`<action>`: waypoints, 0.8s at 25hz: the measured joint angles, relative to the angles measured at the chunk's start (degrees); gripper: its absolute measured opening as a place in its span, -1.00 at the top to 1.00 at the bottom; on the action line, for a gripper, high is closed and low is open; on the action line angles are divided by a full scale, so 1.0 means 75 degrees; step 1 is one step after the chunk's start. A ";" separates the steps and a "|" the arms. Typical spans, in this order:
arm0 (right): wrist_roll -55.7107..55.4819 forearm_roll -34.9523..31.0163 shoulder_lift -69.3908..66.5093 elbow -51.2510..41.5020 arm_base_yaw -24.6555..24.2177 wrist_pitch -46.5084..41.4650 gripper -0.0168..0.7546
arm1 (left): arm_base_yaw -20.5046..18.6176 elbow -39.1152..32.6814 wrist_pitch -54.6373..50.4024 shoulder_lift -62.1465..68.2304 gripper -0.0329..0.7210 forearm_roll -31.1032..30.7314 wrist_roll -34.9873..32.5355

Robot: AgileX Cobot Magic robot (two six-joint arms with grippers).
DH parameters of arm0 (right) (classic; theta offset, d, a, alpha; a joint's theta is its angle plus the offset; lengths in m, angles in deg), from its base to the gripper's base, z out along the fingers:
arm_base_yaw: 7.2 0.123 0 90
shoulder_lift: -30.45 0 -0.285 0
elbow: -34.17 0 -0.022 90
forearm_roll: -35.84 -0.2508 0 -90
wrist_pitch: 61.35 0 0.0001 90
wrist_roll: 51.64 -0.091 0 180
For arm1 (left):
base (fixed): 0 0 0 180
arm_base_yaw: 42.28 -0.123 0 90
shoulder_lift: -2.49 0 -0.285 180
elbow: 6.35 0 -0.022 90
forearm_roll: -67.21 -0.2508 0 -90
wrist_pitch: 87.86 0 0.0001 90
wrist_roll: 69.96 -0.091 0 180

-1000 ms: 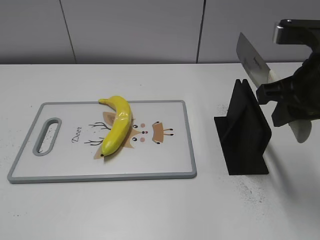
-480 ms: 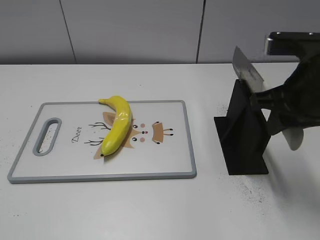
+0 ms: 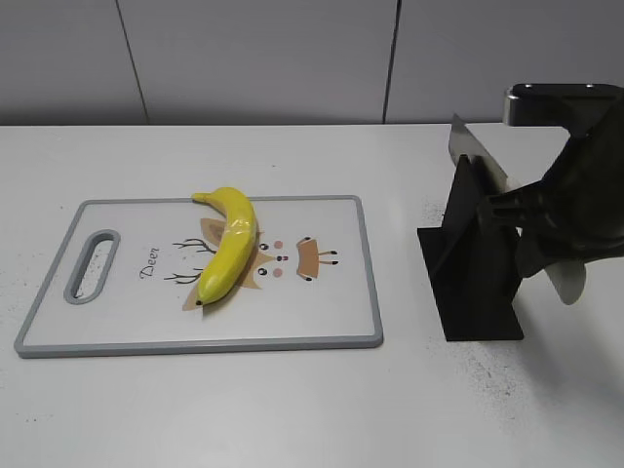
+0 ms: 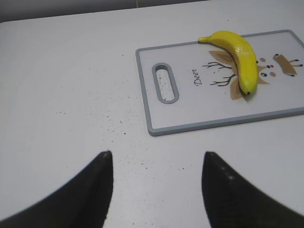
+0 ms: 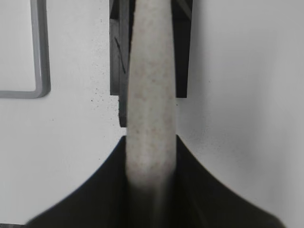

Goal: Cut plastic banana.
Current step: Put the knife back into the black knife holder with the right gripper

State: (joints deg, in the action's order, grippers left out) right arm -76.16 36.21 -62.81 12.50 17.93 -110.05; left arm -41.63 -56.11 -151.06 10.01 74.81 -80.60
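Looking at this, no cutting's done: the plastic banana (image 3: 228, 244) lies whole on the cutting board (image 3: 322, 322). The right gripper (image 5: 151, 166) is clamped on the knife (image 3: 475, 156) handle, blade at the black knife stand (image 3: 475, 263). The left gripper (image 4: 156, 185) hangs spread apart, holding nothing, near the board's handle end.

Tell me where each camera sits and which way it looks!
Exterior view: across the white table, facing the wall; right claw and arm show.
Left wrist view: above the table, facing the glossy yellow toy banana; open left claw shows.
Right wrist view: looking down the cream knife handle.
Exterior and left wrist views share the grey-rimmed cutting board.
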 joint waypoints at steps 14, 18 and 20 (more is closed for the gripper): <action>0.0665 -0.0049 0.0345 0.0000 0.0000 -0.0029 -0.64 | 0.0000 0.0000 0.0007 0.0000 -0.55 0.0000 0.0000; 0.1283 -0.0132 0.1191 0.0000 0.0000 -0.0355 -0.64 | 0.0000 0.0000 0.0002 0.0000 -0.55 0.0000 0.0000; 0.1693 -0.0196 0.1686 0.0000 0.0000 -0.0657 -0.64 | 0.0000 0.0000 0.0002 0.0000 -0.55 0.0000 0.0000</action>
State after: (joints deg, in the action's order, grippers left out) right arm -63.46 34.73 -50.17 12.50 17.93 -114.97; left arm -41.63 -56.11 -151.04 10.01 74.81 -80.60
